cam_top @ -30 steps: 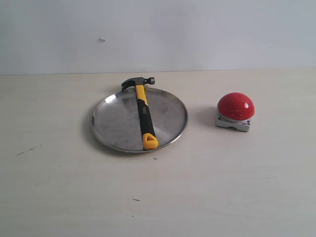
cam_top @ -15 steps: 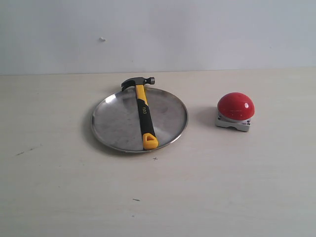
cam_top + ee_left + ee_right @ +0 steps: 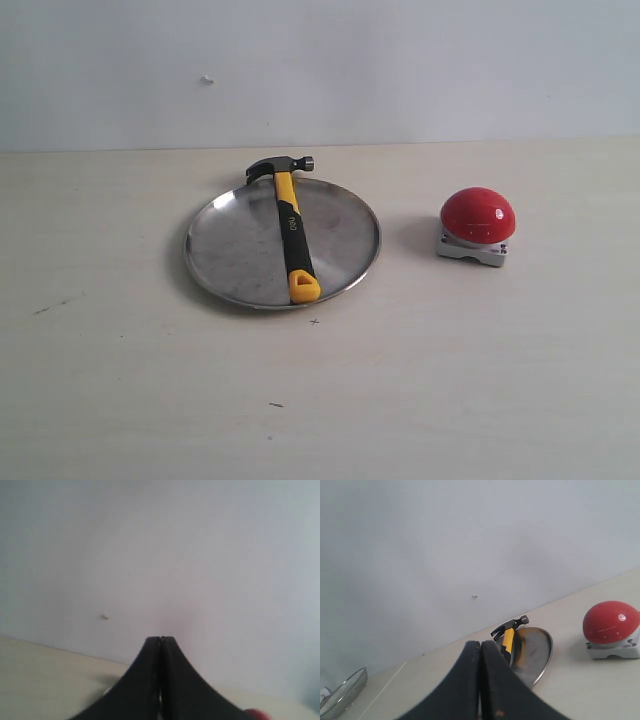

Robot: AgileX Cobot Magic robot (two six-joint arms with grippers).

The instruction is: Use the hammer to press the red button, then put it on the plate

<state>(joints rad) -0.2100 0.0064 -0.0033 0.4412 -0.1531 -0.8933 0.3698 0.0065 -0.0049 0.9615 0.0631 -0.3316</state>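
Observation:
The hammer lies across the steel plate in the exterior view, its dark head over the far rim and its yellow end on the near rim. To the right of the plate the red button stands on its grey base. Neither arm shows in the exterior view. My left gripper is shut and empty, aimed at the wall, with a sliver of the red button beside it. My right gripper is shut and empty, well back from the hammer, plate and red button.
The pale table meets a white wall behind the objects. A wire mesh basket sits at the table's edge in the right wrist view. Small dark marks dot the tabletop in front of the plate.

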